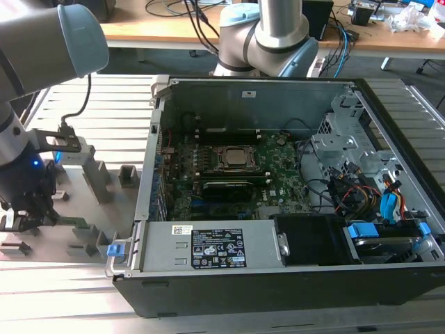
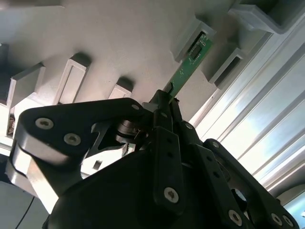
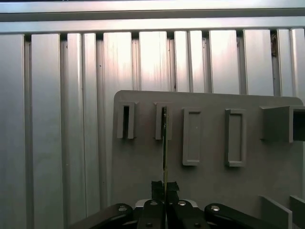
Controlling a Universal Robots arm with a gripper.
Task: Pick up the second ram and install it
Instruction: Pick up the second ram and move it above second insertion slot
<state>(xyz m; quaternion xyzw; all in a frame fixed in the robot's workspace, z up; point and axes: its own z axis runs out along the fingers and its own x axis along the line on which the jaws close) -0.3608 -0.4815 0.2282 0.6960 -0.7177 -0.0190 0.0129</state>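
The second ram [image 2: 190, 59] is a thin green board stick, and its far end sits in a slot of a grey upright block [image 2: 190, 36]. My gripper [image 2: 167, 98] is shut on its near end. In the first wrist view the ram [image 3: 164, 143] shows edge-on, running from my gripper [image 3: 165, 188] up into the second slotted block [image 3: 162, 121]. In the exterior view my gripper [image 1: 31, 212] is low over the grey holder plate [image 1: 83, 202] at that view's left, with a bit of the green ram [image 1: 73, 223] beside it.
An open computer case [image 1: 174, 236] lies to the exterior view's right of the holder plate, with the motherboard and its square CPU socket [image 1: 235, 158] inside. More grey blocks [image 3: 233, 138] stand on the plate. Ribbed aluminium table [image 3: 57, 119] surrounds it. A robot base [image 1: 268, 35] stands behind the case.
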